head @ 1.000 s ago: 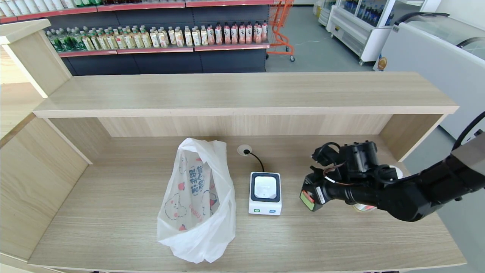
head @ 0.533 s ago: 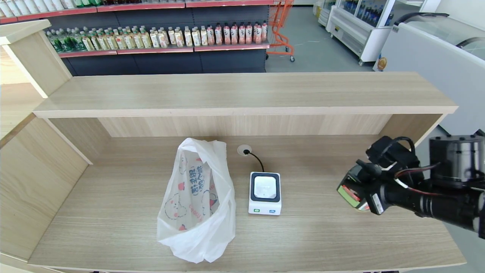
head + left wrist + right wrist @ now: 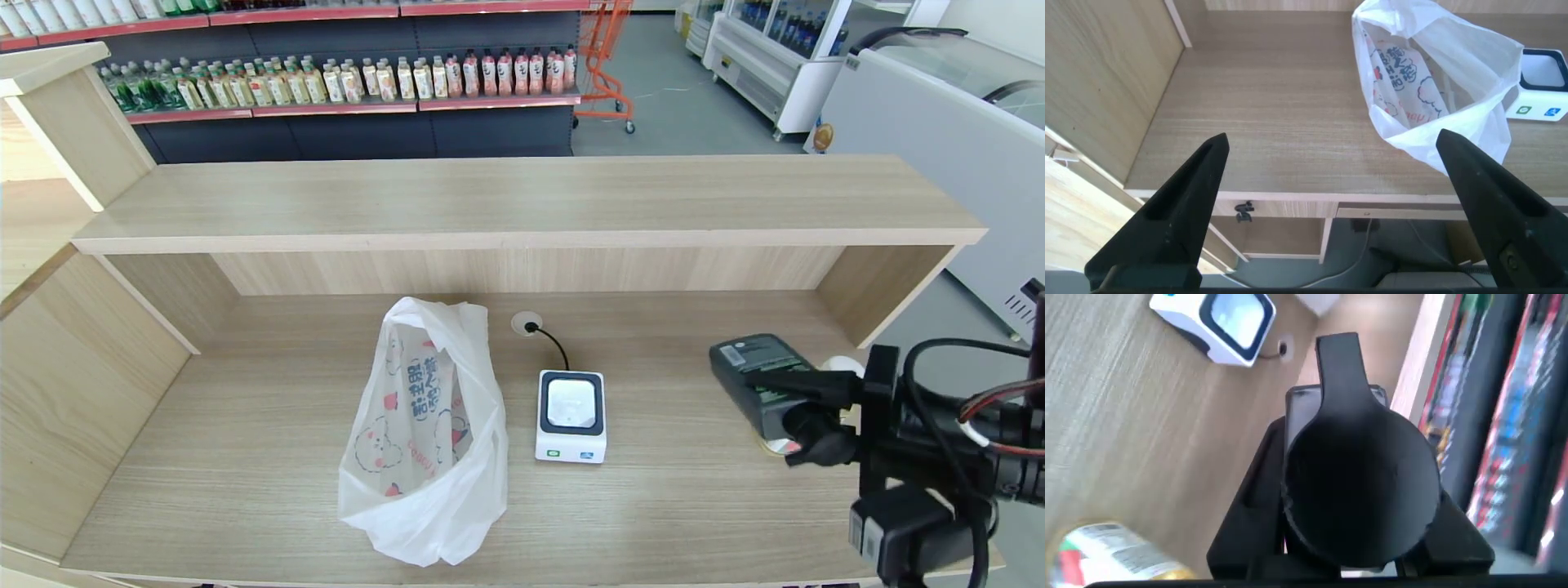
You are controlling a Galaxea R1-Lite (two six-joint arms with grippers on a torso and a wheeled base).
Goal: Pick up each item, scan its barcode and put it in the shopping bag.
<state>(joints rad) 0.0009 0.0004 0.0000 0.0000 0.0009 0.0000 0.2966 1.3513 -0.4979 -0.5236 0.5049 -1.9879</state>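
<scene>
Grips a dark packet (image 3: 747,359) in the right hand (image 3: 780,415), 3 o'clock from the scanner (image 3: 571,415); holds the left hand (image 3: 1333,139) wide open, empty. Shopping bag (image 3: 424,457) at scanner's 9 o'clock.

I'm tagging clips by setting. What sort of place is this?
Most likely a convenience store checkout: a barcode scanner and a plastic shopping bag sit on the wooden counter, with shelves of bottled drinks and glass-fronted coolers behind.
</scene>
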